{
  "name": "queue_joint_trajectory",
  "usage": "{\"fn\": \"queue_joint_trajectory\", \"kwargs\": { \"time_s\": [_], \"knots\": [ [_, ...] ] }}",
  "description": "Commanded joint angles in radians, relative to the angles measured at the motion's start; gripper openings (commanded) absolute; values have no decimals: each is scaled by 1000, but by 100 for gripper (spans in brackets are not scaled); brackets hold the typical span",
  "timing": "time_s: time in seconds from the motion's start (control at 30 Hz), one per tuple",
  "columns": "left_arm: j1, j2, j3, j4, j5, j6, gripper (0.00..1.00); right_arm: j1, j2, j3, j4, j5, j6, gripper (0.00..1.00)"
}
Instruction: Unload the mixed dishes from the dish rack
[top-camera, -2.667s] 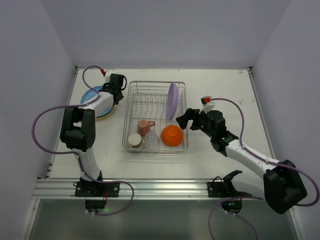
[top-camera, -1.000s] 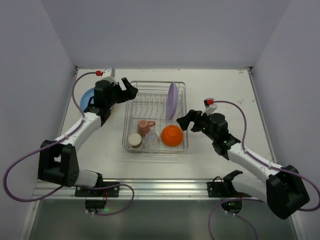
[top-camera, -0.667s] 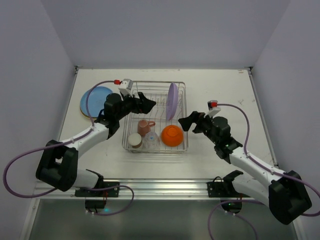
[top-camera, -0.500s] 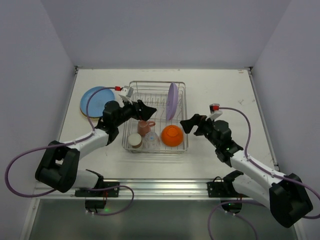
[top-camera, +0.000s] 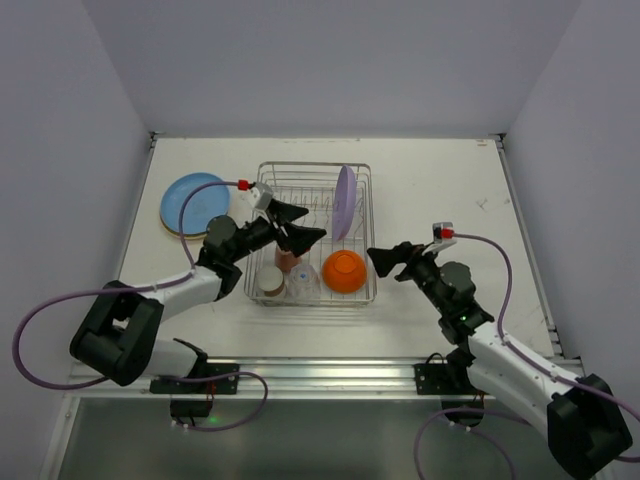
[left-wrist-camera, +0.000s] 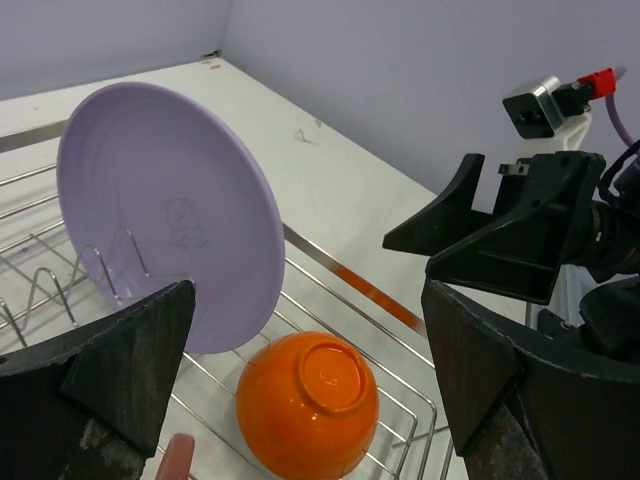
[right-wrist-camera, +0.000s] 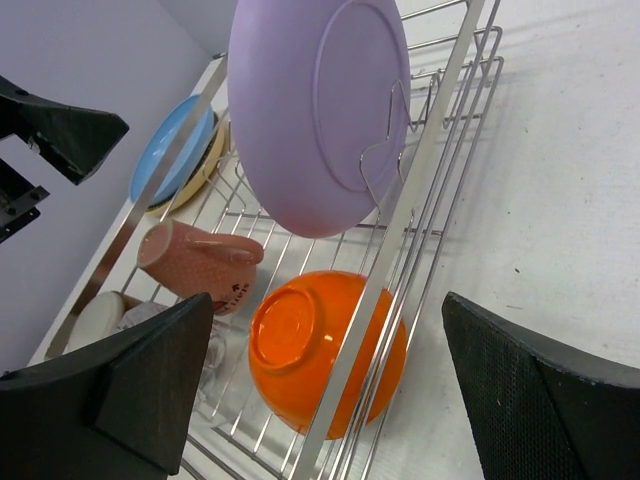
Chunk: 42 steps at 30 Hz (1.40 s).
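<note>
Dishes are seen in a silver wire rack (top-camera: 310, 165) in the middle of the desk (top-camera: 430, 190). A purple plate (top-camera: 344, 200) is stood on its edge between the prongs. Near it, an orange bowl (top-camera: 344, 271) is tipped over with its bottom showing. A pink mug (top-camera: 287, 257), a cream cup (top-camera: 268, 280) and a glass (top-camera: 303, 283) are beside it. A blue plate (top-camera: 192, 203) is laid on another plate, left of the rack. The left hand (top-camera: 300, 226) is spread wide above the mug, with nothing held. The right hand (top-camera: 378, 264) is spread wide too, just right of the bowl, outside the rack.
</note>
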Motion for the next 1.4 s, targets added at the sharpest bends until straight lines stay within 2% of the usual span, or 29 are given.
{"fn": "queue_joint_trajectory", "kwargs": {
  "time_s": [0.0, 0.1, 0.33, 0.6, 0.9, 1.03, 1.17, 1.2, 1.3, 1.37],
  "knots": [
    [-27, 17, 8, 93, 40, 44, 100, 3, 24, 41, 49, 13, -16, 99],
    [-62, 39, 16, 93, 40, 68, 100, 5, 68, 11, 124, 8, -7, 99],
    [-87, 125, 63, 56, 20, 88, 100, 5, 114, 55, 107, -10, 1, 99],
    [-115, 226, 94, 59, -17, 73, 98, 5, 90, 63, 82, -18, -1, 99],
    [-133, 319, 163, 32, -11, 58, 89, 3, 76, 83, 35, -9, -4, 99],
    [-133, 329, 174, 9, -24, 61, 80, 5, 85, 92, 20, -12, -4, 99],
    [-139, 342, 192, -8, -31, 64, 78, 5, 73, 91, 12, -9, -4, 99],
    [-141, 346, 197, -11, -31, 65, 74, 5, 71, 89, 10, -9, -4, 99],
    [-161, 347, 215, -46, -73, 98, 67, 5, 68, 89, 6, -9, -2, 99],
    [-180, 340, 224, -68, -109, 133, 66, 5, 68, 91, 4, -10, -4, 99]
  ]
}}
